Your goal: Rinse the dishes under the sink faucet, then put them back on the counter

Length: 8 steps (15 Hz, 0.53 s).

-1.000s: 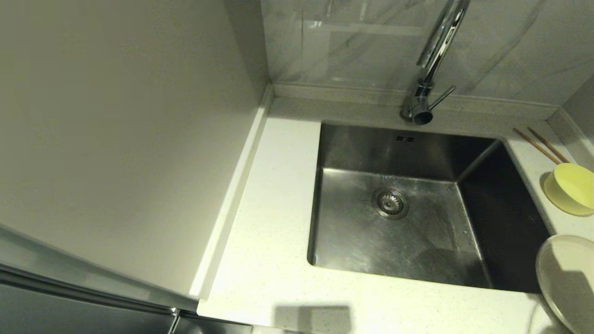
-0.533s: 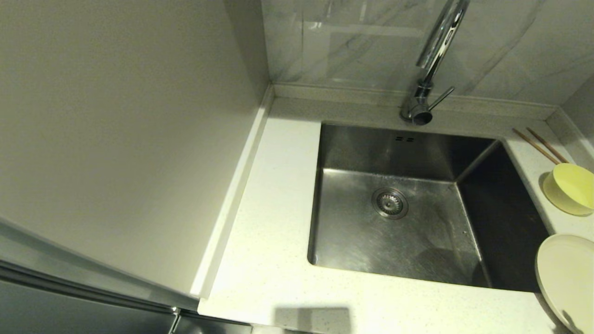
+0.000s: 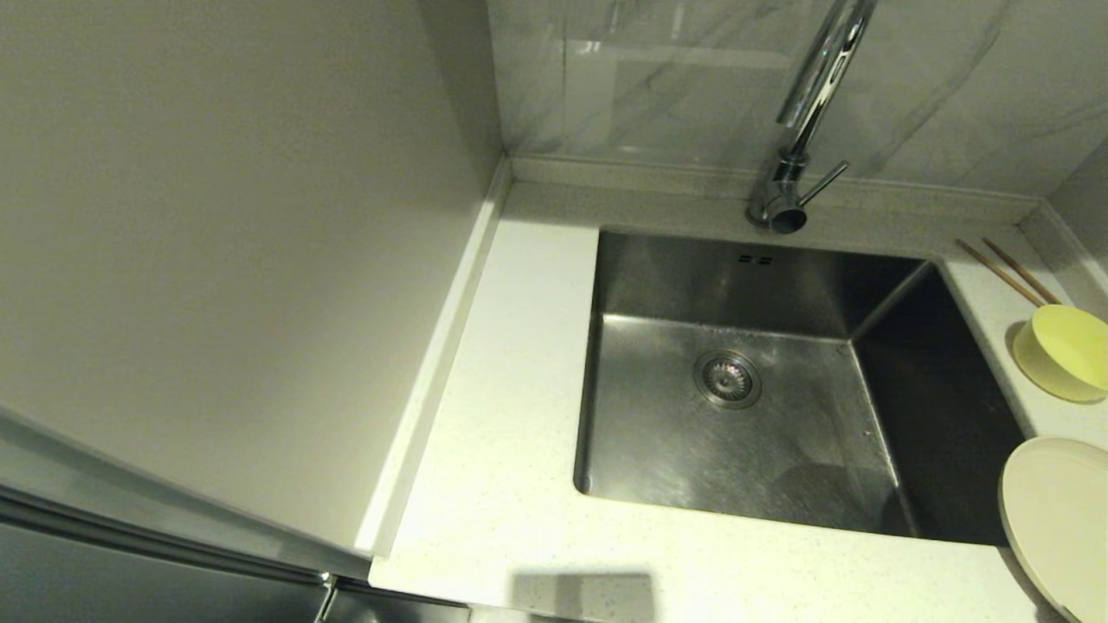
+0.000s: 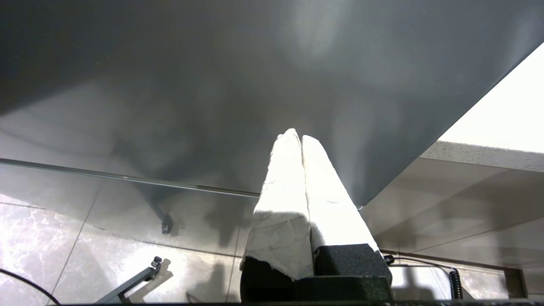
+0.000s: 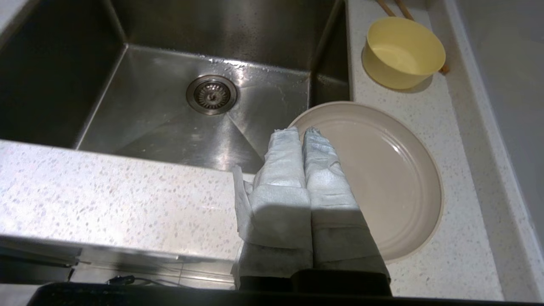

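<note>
The right pincer (image 5: 302, 132), fingers pressed together, hangs over the plate (image 5: 382, 178) rim, the bowl (image 5: 401, 53) at one o'clock beyond; the left pincer (image 4: 296, 137), also together, sits far off.

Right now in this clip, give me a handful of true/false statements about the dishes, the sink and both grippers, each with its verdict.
1. The plate lies in the sink. False: it lies on the counter right of the basin.
2. The bowl stands upright on the counter, beyond the plate. True.
3. The right gripper is shut on the plate's rim. False: it is shut on nothing, above the plate's near-sink edge.
4. The chopsticks lie behind the bowl. True.
5. The left gripper reaches for the faucet. False: it is shut, parked low beside the cabinet front.
</note>
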{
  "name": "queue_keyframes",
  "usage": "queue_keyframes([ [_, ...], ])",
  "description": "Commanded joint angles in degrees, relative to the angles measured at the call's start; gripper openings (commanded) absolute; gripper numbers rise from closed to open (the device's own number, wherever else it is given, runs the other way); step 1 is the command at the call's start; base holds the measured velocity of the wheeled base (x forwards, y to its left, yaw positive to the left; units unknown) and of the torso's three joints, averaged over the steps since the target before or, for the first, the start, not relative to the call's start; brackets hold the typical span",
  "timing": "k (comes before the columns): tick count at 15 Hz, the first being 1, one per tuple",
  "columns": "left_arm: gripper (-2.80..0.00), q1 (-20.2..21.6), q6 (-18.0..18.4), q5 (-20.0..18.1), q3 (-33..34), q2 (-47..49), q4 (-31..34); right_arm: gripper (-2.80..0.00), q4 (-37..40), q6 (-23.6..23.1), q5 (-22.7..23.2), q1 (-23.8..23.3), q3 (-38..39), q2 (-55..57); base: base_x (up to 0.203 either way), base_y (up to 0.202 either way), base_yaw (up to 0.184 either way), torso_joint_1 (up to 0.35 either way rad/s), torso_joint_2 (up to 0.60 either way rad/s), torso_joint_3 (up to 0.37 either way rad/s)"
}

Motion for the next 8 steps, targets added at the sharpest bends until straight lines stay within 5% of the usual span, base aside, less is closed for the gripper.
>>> queue_keyframes([
  [1, -2.80, 0.00, -0.04, 0.03, 0.00, -0.09, -0.02, -2.80, 1.44, 0.01, 0.05, 0.54, 1.35, -4.25, 0.000, 0.000, 0.000, 0.000, 0.00, 0.000],
  [8, -2.80, 0.00, -0.04, 0.03, 0.00, -0.09, -0.02, -2.80, -5.22, -1.28, 2.88, 0.60, 15.46, -11.37, 0.000, 0.000, 0.000, 0.000, 0.00, 0.000],
])
